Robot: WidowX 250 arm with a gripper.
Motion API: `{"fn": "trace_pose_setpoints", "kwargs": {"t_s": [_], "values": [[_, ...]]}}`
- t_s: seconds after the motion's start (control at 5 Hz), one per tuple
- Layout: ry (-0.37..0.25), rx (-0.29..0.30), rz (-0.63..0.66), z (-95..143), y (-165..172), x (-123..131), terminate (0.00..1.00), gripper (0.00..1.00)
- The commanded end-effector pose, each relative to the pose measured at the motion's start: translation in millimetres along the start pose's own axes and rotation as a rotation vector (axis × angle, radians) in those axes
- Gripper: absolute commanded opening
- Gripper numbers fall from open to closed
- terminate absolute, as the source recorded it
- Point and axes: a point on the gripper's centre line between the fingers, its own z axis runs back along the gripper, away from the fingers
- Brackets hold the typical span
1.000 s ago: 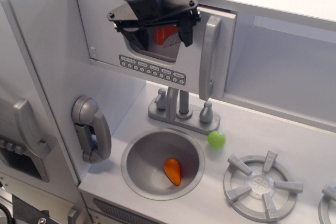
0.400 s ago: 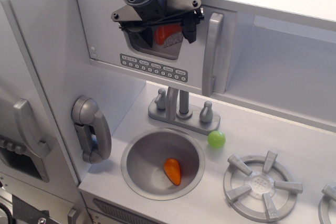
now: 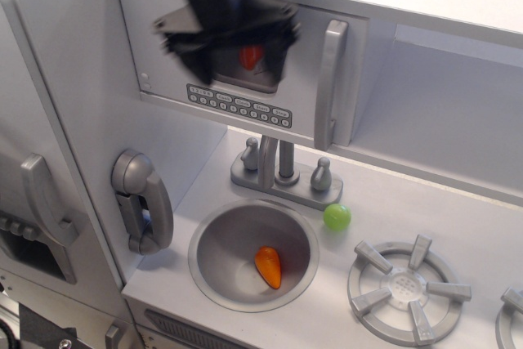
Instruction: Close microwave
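Single view, observation.image. We list the microwave [image 3: 237, 55] at upper centre of the toy kitchen, directly above the tap; its door appears to lie flat in the frame, with a button strip [image 3: 238, 106] along its lower edge and a tall grey handle [image 3: 328, 83] standing upright at its right side. We record the hand [image 3: 229, 34] in front of the door window, black and motion-blurred; whether its fingers are apart or together we cannot tell. Something orange-red [image 3: 251, 56] shows through the window behind it. On the worktop [image 3: 458, 218] we note a round sink [image 3: 253, 252] holding an orange item [image 3: 269, 266], a tap [image 3: 285, 171] behind the sink, a green ball [image 3: 337, 217] just beside the tap base, and a grey burner [image 3: 409, 287] at right. A grey telephone [image 3: 143, 200] hangs on the left wall.
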Motion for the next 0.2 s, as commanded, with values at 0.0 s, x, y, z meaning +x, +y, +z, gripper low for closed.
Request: {"fn": "trace_pose_setpoints", "kwargs": {"t_s": [0.0], "values": [[0.094,0.024,-0.051,41.3,45.7,-28.0,1.0,1.0]]}}
